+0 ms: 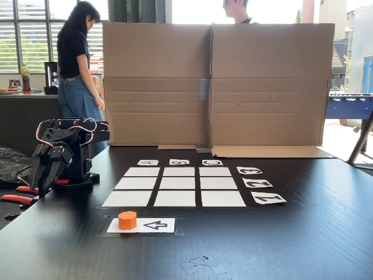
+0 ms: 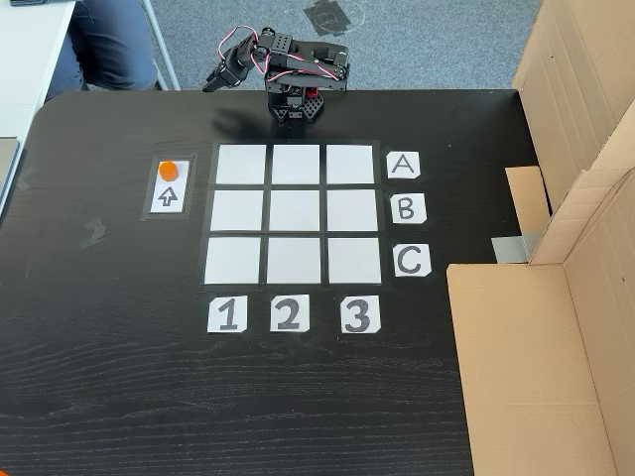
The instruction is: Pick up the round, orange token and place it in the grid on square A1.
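The arm (image 2: 288,74) sits folded at the 12 o'clock edge of the table (image 2: 119,397) in the top-down fixed view, its gripper (image 2: 220,77) tucked toward 9 o'clock of its base; whether the claw is wide or narrow cannot be told in either view. The token (image 2: 168,170) rests on the card (image 2: 168,197), above the arrow, just beside the grid (image 2: 295,214) at its 9 o'clock. A1 (image 2: 241,165), by the labels, is the cell of row A and column 1, nearest the token and the base. Risks, as judged: the token is short and faceted, so an off-centre pinch may flick it off the card or roll it. The card and cells are paper; a low descent could drag them. All nine cells look alike, so a release in the neighbouring cell is plausible. The reach is short and close to the base, which may force a steep, awkward wrist angle.
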Robot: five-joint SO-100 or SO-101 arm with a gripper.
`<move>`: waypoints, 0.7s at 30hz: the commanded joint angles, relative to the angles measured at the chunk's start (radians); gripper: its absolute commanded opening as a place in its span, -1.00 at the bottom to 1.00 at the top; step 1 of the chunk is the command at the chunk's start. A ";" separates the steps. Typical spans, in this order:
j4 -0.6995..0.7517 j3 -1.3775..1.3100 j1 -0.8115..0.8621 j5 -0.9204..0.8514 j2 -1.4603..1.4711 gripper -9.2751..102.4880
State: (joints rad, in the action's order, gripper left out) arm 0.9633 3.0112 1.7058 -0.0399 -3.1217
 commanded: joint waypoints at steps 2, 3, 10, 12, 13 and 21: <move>0.000 -0.118 0.008 -0.005 0.100 -0.61; 0.003 -0.147 0.008 -0.005 0.141 -0.61; 0.103 -0.453 -0.002 -0.009 0.506 -0.59; 0.166 -0.555 -0.017 -0.012 0.623 -0.58; 0.196 -0.606 -0.028 -0.014 0.680 -0.57; 0.356 -0.974 -0.115 -0.012 1.058 -0.47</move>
State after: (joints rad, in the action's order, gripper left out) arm 1.2793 2.1568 1.6230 -0.0522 -2.1414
